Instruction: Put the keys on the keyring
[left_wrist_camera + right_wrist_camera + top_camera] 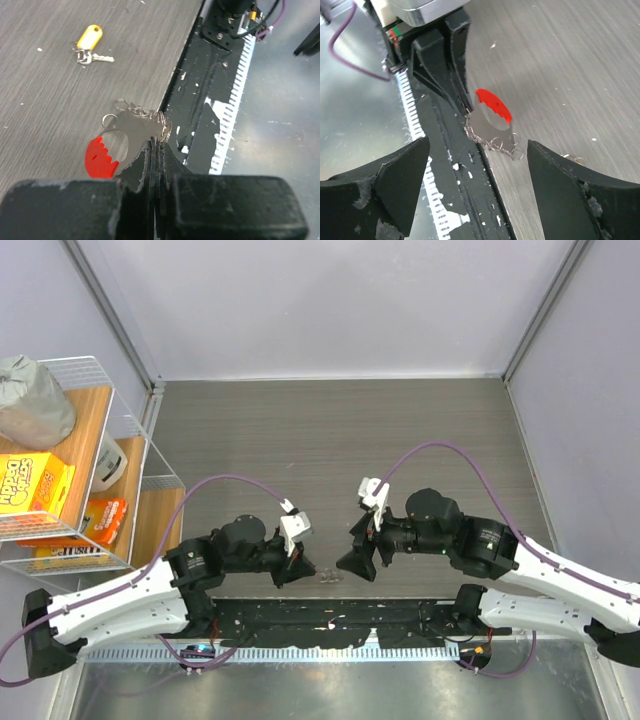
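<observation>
Grey wood-grain worktop (330, 420) fills my views. My left claw (154, 147) is clenched on the silvery keyring with red plastic piece (132, 127), frame centre; the yellow-tagged metal key (90, 42) lies upper left. My right claw (477, 165) stands released.

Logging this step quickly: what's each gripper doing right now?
Left gripper: shut on the keyring.
Right gripper: open, holding nothing.
</observation>
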You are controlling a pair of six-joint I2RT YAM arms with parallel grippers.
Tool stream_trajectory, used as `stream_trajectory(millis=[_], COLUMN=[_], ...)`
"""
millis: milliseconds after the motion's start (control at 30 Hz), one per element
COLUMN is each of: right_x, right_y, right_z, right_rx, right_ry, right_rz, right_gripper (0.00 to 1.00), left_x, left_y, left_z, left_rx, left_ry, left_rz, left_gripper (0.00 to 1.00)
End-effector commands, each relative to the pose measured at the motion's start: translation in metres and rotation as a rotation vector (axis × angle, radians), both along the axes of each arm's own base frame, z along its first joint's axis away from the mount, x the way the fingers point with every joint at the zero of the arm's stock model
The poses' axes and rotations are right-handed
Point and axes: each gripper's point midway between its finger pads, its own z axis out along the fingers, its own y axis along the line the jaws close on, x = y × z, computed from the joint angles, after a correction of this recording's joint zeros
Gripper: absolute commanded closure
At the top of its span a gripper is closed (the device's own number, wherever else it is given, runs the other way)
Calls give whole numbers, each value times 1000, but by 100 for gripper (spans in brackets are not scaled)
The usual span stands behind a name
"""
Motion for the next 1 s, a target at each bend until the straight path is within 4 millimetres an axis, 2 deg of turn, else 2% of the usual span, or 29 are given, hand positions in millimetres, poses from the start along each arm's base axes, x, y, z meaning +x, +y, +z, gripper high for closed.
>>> stream_trajectory(millis=[0, 267, 467, 700, 967], right_x=[-28, -58, -73, -76, -77], right_y=[16, 20, 35, 47, 52], right_z=[27, 34, 31, 22, 26], right_rx=[74, 123, 133, 111, 128], right_ry=[-46, -52, -47, -56, -72], right_rz=[196, 321, 366, 366, 375], right_gripper=[17, 30, 33, 38, 41], left_x=[-17, -36, -38, -41, -53], left_y=[-10, -11, -11, -9, -8], left_z=[39, 79, 94, 108, 126], left_rx=[-99, -242, -299, -354, -420], left_ry=[-56, -112, -119, -122, -107], left_rz=[-103, -177, -168, -172, -223], left_gripper=[100, 100, 100, 100, 100])
